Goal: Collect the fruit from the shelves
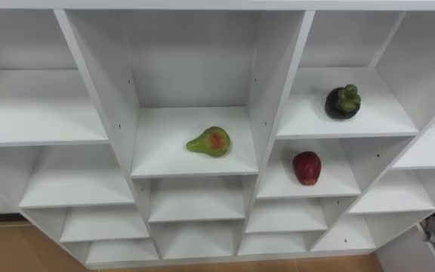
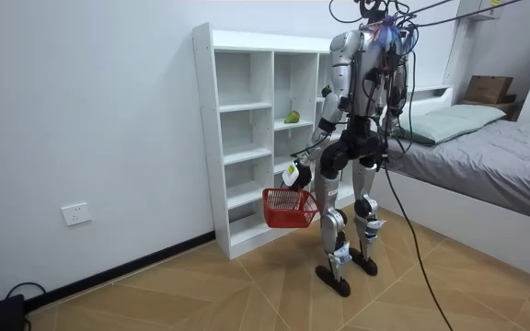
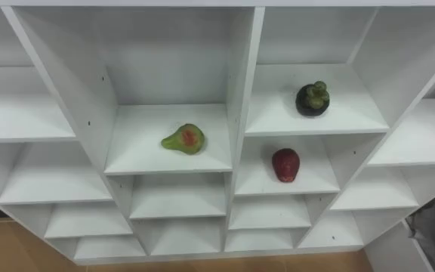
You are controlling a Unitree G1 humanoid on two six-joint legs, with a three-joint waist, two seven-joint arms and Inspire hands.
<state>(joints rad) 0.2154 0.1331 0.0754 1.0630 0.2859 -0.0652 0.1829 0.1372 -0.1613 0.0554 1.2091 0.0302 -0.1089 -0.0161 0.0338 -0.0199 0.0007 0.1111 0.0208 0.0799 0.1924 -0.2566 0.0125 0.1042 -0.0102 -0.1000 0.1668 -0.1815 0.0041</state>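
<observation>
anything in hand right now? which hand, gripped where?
Red basket, hanging from the left hand by its top handle, low beside the robot's leg in the room view.

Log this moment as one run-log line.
stance: standing before white shelf unit | left robot hand: carrying red basket | on shelves: green fruit, red fruit, dark fruit

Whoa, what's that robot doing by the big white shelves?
It's out to collect fruit. The robot stands facing the white shelf unit, with a red basket hanging from its left hand. Three fruits sit on the shelves: a green pear-shaped fruit in the middle compartment, a dark mangosteen in the compartment to its right, and a red fruit one shelf below that.
</observation>
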